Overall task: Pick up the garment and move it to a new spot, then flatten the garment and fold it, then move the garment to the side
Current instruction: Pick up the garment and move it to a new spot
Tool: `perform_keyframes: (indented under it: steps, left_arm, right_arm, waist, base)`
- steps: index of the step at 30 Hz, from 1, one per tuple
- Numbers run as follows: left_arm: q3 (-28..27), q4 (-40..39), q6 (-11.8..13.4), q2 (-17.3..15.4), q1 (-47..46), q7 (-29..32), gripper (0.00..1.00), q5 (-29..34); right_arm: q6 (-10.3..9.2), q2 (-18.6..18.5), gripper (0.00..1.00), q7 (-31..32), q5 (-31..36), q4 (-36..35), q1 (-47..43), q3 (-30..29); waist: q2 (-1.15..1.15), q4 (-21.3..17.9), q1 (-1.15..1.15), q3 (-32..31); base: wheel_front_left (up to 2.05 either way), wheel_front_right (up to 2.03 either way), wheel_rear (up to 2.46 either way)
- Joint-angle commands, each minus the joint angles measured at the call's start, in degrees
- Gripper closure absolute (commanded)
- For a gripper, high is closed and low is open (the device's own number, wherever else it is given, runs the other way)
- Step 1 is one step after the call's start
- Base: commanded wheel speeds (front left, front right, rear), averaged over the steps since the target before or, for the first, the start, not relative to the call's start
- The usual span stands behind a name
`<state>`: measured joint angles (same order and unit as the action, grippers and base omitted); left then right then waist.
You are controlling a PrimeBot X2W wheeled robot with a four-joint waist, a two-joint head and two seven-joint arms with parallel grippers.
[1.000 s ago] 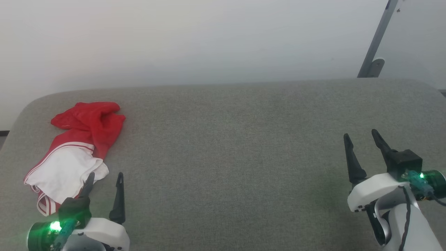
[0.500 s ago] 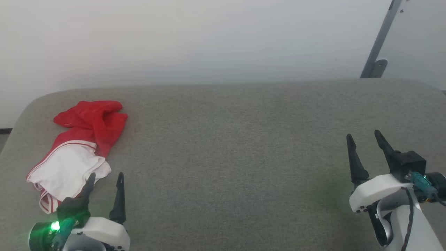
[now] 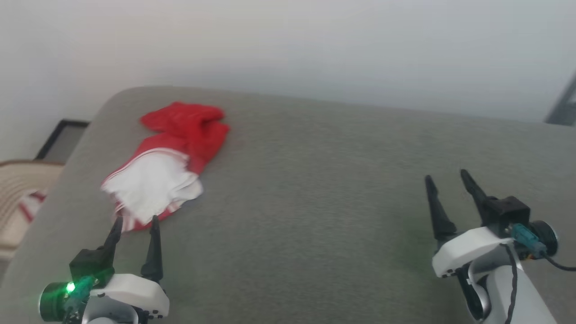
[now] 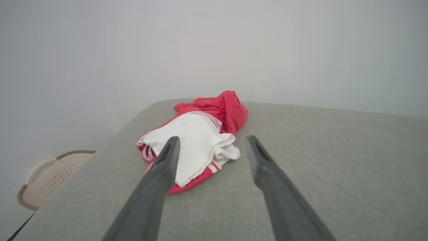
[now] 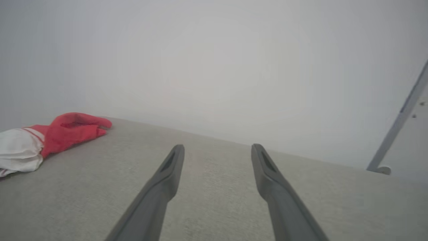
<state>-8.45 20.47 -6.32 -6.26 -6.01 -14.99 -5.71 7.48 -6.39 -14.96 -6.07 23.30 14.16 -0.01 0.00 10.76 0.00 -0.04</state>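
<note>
The garment [image 3: 168, 162] lies crumpled at the far left of the grey padded surface [image 3: 315, 189], red at the back and white with striped trim at the front. Its near edge lies just beyond my left gripper [image 3: 136, 219], which is open with nothing between its fingers. In the left wrist view the garment [image 4: 200, 140] sits ahead of the left gripper [image 4: 212, 140], apart from the fingertips. My right gripper [image 3: 443, 176] stands open and empty at the lower right, far from the garment. The right wrist view has the garment [image 5: 50, 139] at its left edge and the right gripper [image 5: 217, 149] over bare surface.
A beige perforated basket [image 4: 50, 177] with red-and-white striped cloth in it [image 3: 27, 204] stands beside the surface, off its left edge. A grey slanted metal post [image 5: 398, 124] rises at the far right against the pale wall.
The head camera has turned left, so the whole picture shifted right and the basket came into view. The garment lies as before. Both grippers stay open.
</note>
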Motion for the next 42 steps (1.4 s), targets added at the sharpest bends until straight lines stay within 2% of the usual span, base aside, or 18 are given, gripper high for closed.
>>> perform_keyframes:
  steps: [1, 9, 13, 18, 23, 26, 31, 34, 37, 42]
  left_arm:
    - [-0.2, -0.2, 0.0, 0.5, -0.3, -0.3, 0.00, 0.1]
    - [-1.7, -0.4, 0.0, 1.8, -0.3, -0.3, 0.00, -0.5]
    - [-2.4, -0.9, 0.1, 2.4, 0.9, -0.3, 0.00, -0.8]
    - [-3.7, -2.9, 0.7, 3.0, 2.7, -0.3, 0.00, -1.2]
    - [-3.8, -3.4, 0.5, 3.1, 2.9, -0.3, 0.00, -0.9]
    - [-3.6, -3.5, 0.1, 3.1, 1.8, -0.3, 0.00, -1.0]
    - [-1.0, -2.3, -0.8, 1.2, -4.2, -0.3, 0.00, -1.0]
    - [2.2, 1.2, -1.0, -2.2, -11.2, -0.3, 0.00, -1.3]
    - [8.6, 7.7, -1.1, -6.0, -19.6, 0.5, 0.00, -4.1]
    - [19.0, 19.7, -1.1, -14.4, -32.7, 8.6, 0.00, -14.5]
  right_arm:
    - [0.01, 0.3, 0.00, -0.3, -0.4, 0.0, 0.7, 0.9]
    - [0.01, 0.7, 0.00, -0.3, -1.5, 0.7, 2.6, 5.4]
    - [0.01, 0.9, 0.00, -0.3, -2.2, 1.4, 2.8, 7.9]
    - [0.01, 1.4, 0.00, -0.3, -3.5, 2.3, 3.9, 11.5]
    - [0.01, 1.5, 0.00, -0.3, -4.1, 2.8, 4.1, 12.6]
    - [0.01, 1.5, 0.00, -0.3, -4.3, 2.8, 4.0, 12.9]
    - [0.01, 1.2, 0.00, -0.3, -4.1, 2.6, 5.3, 13.5]
    - [0.01, 0.9, 0.00, -0.3, -3.9, 2.4, 6.4, 13.8]
    - [0.01, 0.4, 0.00, -0.3, -3.7, 1.9, 7.5, 13.7]
    - [0.01, 0.4, 0.00, -0.3, -3.3, 1.5, 9.8, 14.2]
  waist:
    - [0.00, 5.5, 0.00, 1.0]
    - [0.00, 15.1, 0.00, 2.0]
    - [0.00, 18.5, 0.00, 1.7]
    - [0.00, 19.3, 0.00, 1.8]
    - [0.00, 19.1, 0.00, 1.9]
    - [0.00, 18.1, 0.00, 2.3]
    - [0.00, 13.3, 0.00, 5.0]
    - [0.00, 9.9, 0.00, 7.4]
    - [0.00, 6.7, 0.00, 10.0]
    - [0.00, 1.1, 0.00, 14.4]
  base:
    - [0.00, 0.00, 0.00]
    - [0.00, 0.00, 0.00]
    - [0.00, 0.00, 0.00]
    - [0.00, 0.00, 0.00]
    - [0.00, 0.00, 0.00]
    - [0.00, 0.00, 0.00]
    - [0.00, 0.00, 0.00]
    - [0.00, 0.00, 0.00]
    - [0.00, 0.00, 0.00]
    - [0.00, 0.00, 0.00]
